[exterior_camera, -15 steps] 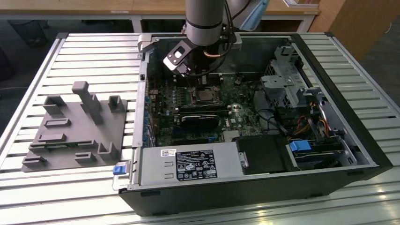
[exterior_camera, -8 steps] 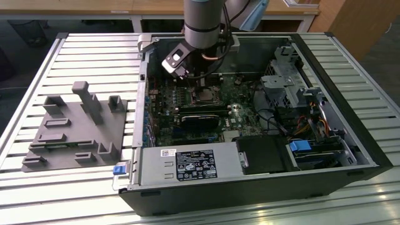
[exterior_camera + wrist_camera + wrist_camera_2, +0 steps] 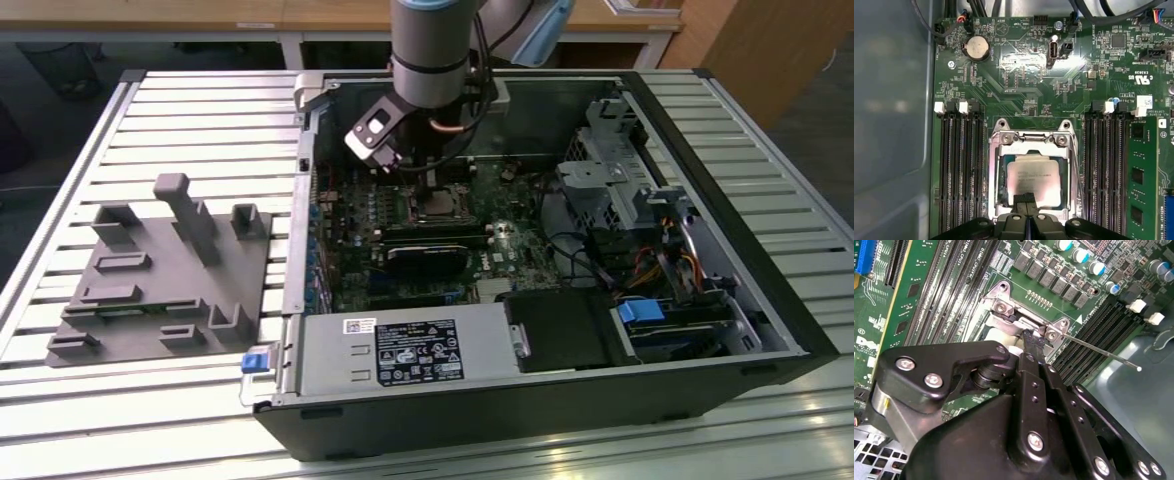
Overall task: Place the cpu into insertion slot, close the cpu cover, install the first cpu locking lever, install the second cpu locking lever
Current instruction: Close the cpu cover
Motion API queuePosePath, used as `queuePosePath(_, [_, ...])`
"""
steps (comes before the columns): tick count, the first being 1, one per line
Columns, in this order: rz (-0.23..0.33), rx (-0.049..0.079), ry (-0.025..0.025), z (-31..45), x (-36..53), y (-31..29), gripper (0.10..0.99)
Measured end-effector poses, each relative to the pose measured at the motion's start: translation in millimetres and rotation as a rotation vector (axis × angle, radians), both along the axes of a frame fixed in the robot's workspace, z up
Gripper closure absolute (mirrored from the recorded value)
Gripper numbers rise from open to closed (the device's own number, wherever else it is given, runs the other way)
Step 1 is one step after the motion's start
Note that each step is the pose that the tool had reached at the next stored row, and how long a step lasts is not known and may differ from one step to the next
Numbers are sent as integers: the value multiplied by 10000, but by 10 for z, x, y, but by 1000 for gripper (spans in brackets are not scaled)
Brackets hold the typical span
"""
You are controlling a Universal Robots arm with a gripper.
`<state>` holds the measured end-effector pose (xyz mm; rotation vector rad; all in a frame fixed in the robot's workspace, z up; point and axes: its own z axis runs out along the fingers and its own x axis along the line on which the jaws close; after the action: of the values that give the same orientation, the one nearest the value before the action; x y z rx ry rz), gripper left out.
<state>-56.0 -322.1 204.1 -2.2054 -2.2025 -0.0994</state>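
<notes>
step: closing cover | cpu [image 3: 1034,175] sits in slot [image 3: 1002,196], cover [image 3: 995,170] down around it | end effector [image 3: 1026,198] (fingers together) tips at the slot's edge | keep your push straight and light — lever [image 3: 1104,352] juts free beside the slot

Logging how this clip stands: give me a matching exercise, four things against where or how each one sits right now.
Things:
1. cpu
2. lever
3. gripper
4. grey fixture

Places or states:
A. on the slatted table, at the exterior view's left of the case
B. seated inside the window of the cover
C. thin rod slanting out over the memory slots
D. tips down at the cover, jaws together

Pairs: 1-B, 2-C, 3-D, 4-A
</notes>
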Motion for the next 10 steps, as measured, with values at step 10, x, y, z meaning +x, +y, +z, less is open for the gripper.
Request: queuePosePath(10, [-1, -13, 0, -46, 20, 1, 965])
